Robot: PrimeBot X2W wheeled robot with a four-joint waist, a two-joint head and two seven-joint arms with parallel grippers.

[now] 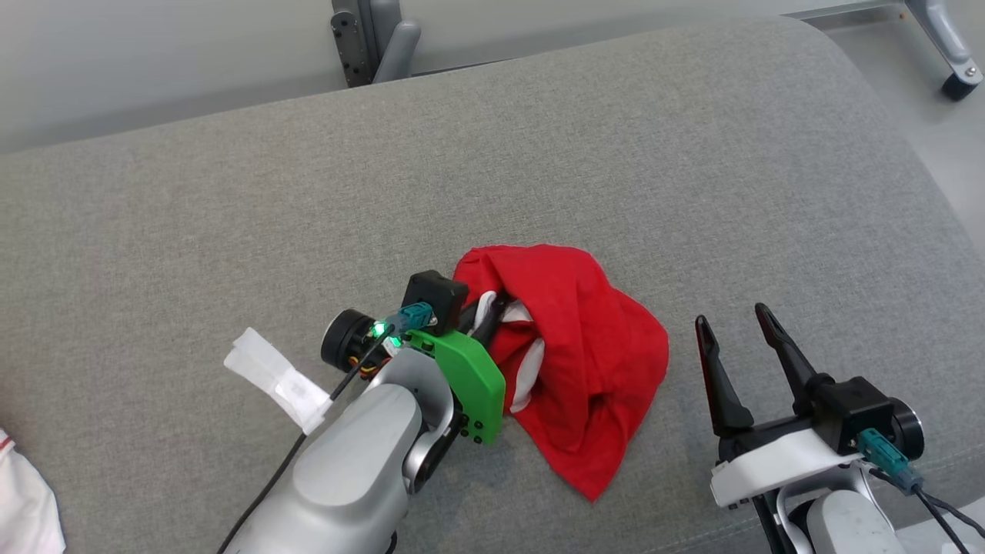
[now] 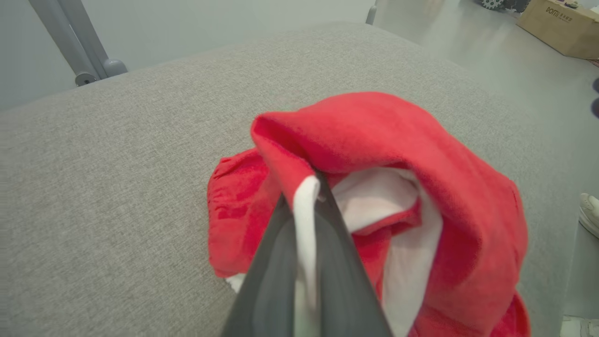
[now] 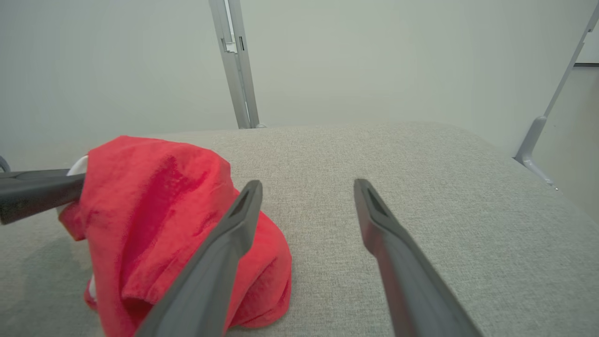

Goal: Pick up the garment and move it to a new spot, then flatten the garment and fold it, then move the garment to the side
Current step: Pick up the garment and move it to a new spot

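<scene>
The garment is a crumpled red cloth with white lining, heaped on the grey padded surface. My left gripper reaches into its left side and is shut on a white edge of it. In the left wrist view that white strip runs pinched between the two dark fingers of the left gripper, and the red garment is lifted into a hood above them. My right gripper stands open just right of the heap, touching nothing. The right wrist view has the right gripper beside the garment.
A white cloth lies at the lower left corner. Grey metal frame legs rise behind the surface's far edge, another at the far right. A cardboard box sits on the floor beyond. Bare padding stretches left and behind the heap.
</scene>
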